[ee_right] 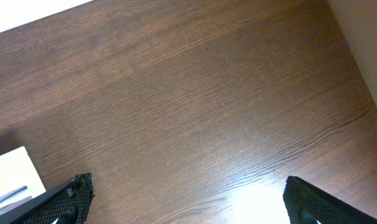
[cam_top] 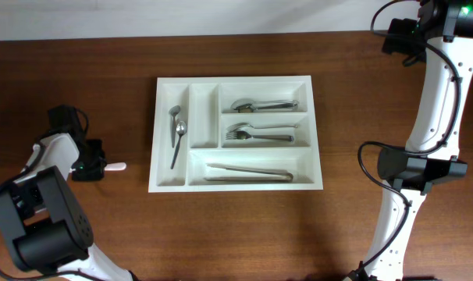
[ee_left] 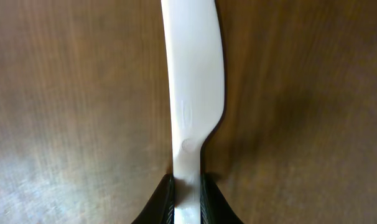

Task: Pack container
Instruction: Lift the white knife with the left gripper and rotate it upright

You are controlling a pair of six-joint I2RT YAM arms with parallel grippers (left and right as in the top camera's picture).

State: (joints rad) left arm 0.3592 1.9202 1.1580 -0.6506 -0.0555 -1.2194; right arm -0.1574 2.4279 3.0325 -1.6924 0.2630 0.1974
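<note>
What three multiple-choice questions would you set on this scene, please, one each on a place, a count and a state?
1. Where is the white knife that the left tool grips?
A) left of the tray
B) inside the tray
C) right of the tray

2. How many compartments does the tray have?
A) three
B) five
C) seven

3. How does the right tool stand?
A) shut on a fork
B) shut on a spoon
C) open, holding nothing

Answers:
1 A: the overhead view shows the knife beyond the tray's left edge.
2 B: there are two narrow compartments and three wide ones.
3 C: its fingers stand wide apart, with only the table showing between them.
</note>
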